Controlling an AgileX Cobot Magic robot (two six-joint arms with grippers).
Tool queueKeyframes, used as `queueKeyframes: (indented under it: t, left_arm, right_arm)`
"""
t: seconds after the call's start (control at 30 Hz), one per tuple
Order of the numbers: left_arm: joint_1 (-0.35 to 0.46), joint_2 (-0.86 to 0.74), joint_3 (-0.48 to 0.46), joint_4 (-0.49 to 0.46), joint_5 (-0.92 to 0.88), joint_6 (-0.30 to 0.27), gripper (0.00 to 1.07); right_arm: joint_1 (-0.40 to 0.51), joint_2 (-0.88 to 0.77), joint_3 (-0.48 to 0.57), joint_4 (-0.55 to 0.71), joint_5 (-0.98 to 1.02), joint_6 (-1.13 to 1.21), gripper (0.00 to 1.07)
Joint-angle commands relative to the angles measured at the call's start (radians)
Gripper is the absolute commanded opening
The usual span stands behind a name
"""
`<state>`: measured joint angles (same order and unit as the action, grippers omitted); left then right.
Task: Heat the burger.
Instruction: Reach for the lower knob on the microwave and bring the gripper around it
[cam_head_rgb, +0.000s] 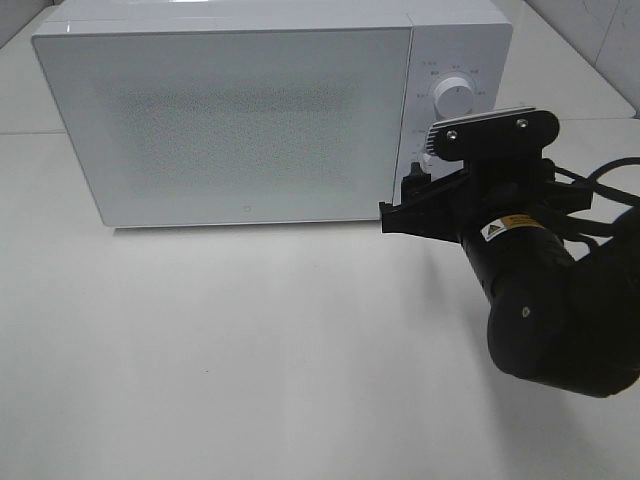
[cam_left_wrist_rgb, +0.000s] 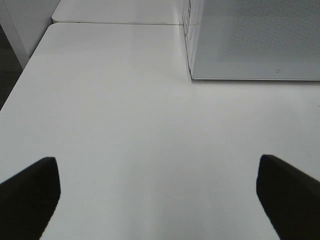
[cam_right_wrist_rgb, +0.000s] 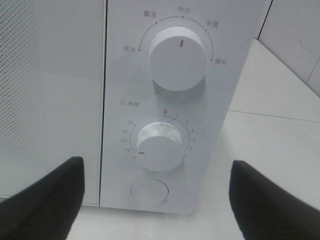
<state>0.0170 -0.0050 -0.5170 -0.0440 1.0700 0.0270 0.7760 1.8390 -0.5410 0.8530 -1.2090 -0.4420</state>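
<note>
The burger is out of view in every frame. The white microwave (cam_head_rgb: 240, 110) stands at the back of the table with its door (cam_head_rgb: 230, 125) shut, and nothing shows through the dotted window. My right gripper (cam_right_wrist_rgb: 155, 200) is open and empty, close in front of the control panel, level with the timer knob (cam_right_wrist_rgb: 160, 146), whose red mark points lower left, between 15 and 20. In the high view the right gripper (cam_head_rgb: 412, 200) sits at the panel's lower part. My left gripper (cam_left_wrist_rgb: 157, 195) is open and empty, low over the bare table (cam_left_wrist_rgb: 125, 100).
The panel has an upper power knob (cam_right_wrist_rgb: 177, 59) with its mark pointing straight up, and a round button (cam_right_wrist_rgb: 149, 191) at the bottom. The microwave's front corner (cam_left_wrist_rgb: 192, 75) shows in the left wrist view. The table's edge (cam_left_wrist_rgb: 20, 80) runs beside the left gripper.
</note>
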Motion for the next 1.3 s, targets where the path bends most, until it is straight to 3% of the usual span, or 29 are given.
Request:
queueKeyframes:
  t: [0.03, 0.47, 1.3]
  left_arm:
    - [0.002, 0.005, 0.000, -0.002, 0.000, -0.006, 1.00]
    - [0.002, 0.005, 0.000, -0.002, 0.000, -0.006, 1.00]
    - [0.002, 0.005, 0.000, -0.002, 0.000, -0.006, 1.00]
  right_arm:
    - [-0.028, 0.038, -0.040, -0.041, -0.009, 0.020, 0.76]
    - [-0.136, 0.115, -0.124, -0.123, 0.001, 0.044, 0.76]
    - [-0.184, 0.195, -0.215, -0.163, 0.047, 0.055, 0.76]
